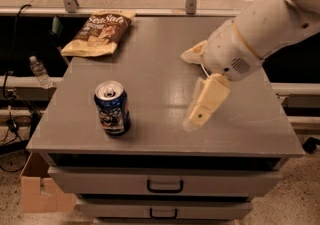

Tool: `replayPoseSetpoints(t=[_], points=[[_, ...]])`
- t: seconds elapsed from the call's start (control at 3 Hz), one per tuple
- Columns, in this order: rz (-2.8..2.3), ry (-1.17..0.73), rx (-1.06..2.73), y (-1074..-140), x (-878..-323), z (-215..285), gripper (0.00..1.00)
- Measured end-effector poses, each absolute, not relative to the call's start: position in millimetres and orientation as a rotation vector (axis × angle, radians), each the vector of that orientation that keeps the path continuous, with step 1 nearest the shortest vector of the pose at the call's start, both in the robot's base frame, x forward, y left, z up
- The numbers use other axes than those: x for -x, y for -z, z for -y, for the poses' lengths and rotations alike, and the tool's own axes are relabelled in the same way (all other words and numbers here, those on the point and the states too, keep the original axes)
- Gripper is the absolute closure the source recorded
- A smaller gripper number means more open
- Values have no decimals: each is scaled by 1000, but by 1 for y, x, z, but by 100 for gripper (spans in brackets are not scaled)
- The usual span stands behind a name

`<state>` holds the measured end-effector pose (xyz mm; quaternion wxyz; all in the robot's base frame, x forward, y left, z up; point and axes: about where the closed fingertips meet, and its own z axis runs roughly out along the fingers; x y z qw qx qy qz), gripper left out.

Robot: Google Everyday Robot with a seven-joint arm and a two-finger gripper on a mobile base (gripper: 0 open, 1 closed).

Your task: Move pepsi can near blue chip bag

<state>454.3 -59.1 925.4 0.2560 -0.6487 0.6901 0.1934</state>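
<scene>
Pepsi can (112, 108) stands upright on the counter (150, 44), tool (187, 90) hovering to its right (jaws apart, empty).

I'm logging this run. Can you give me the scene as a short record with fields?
can: dark-blue aluminium pepsi can, upright, front left of the grey table
gripper: tan two-finger gripper, over the table, right of the can, apart from it
blue chip bag: not in sight in this view
other: brown-and-tan chip bag, lying flat, rear left

Lane to pepsi can (112, 108) open.
My gripper (199, 115) at its 3 o'clock, bare tabletop (155, 94) between; Sea Salt bag (100, 33) at 12.
</scene>
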Motion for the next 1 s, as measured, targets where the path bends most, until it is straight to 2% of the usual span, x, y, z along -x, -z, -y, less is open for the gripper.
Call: replayPoseSetpoints(t=[0.33,1.0], points=[[-1730,-700,1771,-921,-453,7,0],[-1595,-967,1736,-901,-445,-54,0]])
